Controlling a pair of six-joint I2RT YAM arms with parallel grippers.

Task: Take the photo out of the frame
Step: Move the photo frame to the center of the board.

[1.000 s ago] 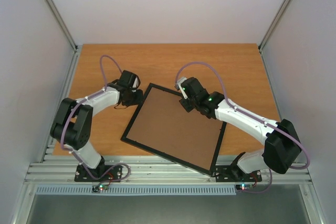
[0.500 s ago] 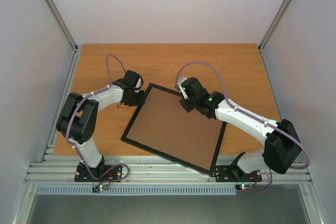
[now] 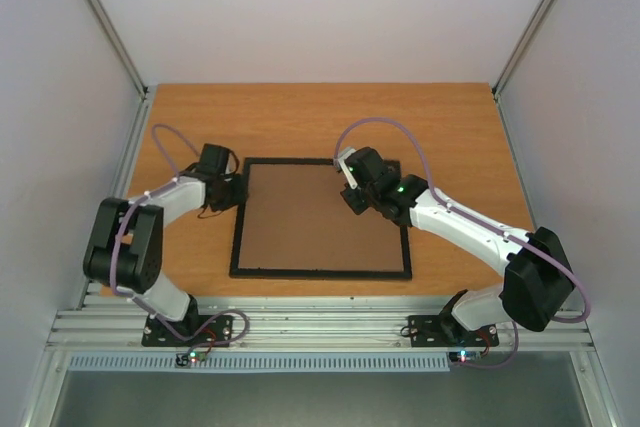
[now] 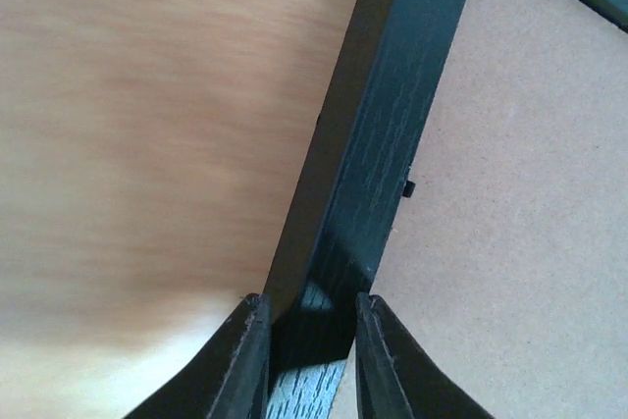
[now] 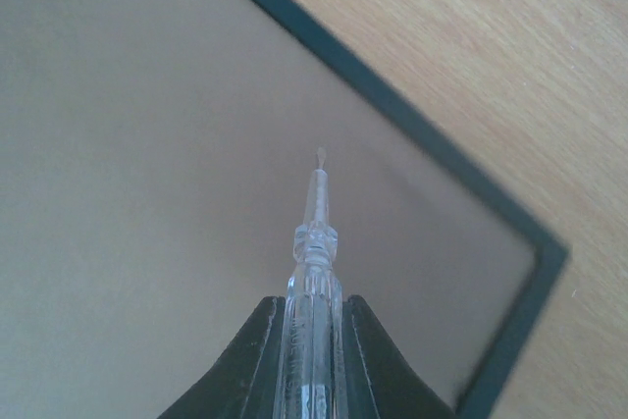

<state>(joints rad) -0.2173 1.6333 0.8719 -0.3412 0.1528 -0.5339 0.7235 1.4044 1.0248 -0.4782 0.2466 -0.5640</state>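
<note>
Gripping the frame [image 3: 320, 272] at its left rail, face down on the counter [image 3: 300, 117].
Your left end effector [image 4: 309, 301] is pinched on the thin black rail, with the brown backing board [image 3: 310, 222] facing up. Your right end effector [image 5: 312, 303] is clamped on a clear pointed tool [image 5: 316, 213], its tip aimed at the board near the far right corner.

Left hand [image 3: 234, 190] seemingly clamped frame [image 3: 300, 237], swung it square.

the frame [image 3: 320, 273] hides its front face-down; the table [image 4: 147, 95] is blurred in the left wrist view.
</note>
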